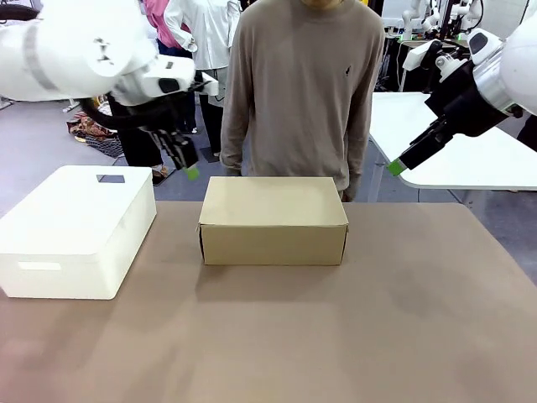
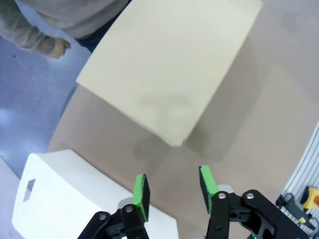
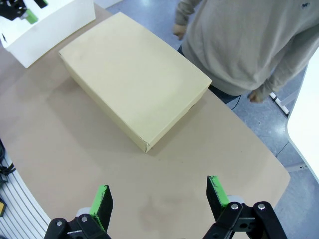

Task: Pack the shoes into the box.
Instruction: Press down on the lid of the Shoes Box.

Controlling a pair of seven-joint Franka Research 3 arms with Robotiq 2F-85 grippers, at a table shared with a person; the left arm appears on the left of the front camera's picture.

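The box point(image 1: 273, 220) sits closed; left gripper point(image 2: 173, 190) and right gripper point(image 3: 160, 198) hover spread, empty.

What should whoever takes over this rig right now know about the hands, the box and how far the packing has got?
Left hand: open, empty, raised above the table between the white plastic box and the cardboard box.
Right hand: open, empty, high off the table's right side.
Cardboard box: mid-table, lid closed, in front of the person, whose arms hang down.
Done: shoes packed, lid closed. Left: only drawing the left arm back.
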